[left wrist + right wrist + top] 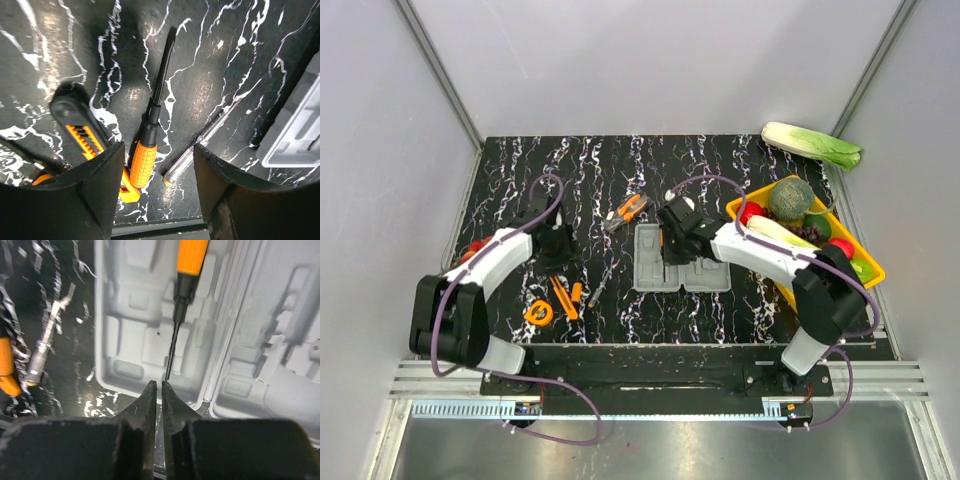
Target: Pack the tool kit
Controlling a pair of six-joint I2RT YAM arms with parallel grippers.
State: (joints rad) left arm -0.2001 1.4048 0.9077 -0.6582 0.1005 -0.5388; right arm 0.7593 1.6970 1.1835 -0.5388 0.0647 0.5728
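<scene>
Left wrist view: the left end effector (159,152), spread and empty, hangs over the loose screwdriver (151,117) on the surface (225,60). The tool's handle lies between its fingers, long axis 12-to-6. The grey case (130,320) lies open at 3 o'clock, under the right end effector (161,387), which is pressed together and empty, above a second screwdriver (182,285) seated inside.
</scene>
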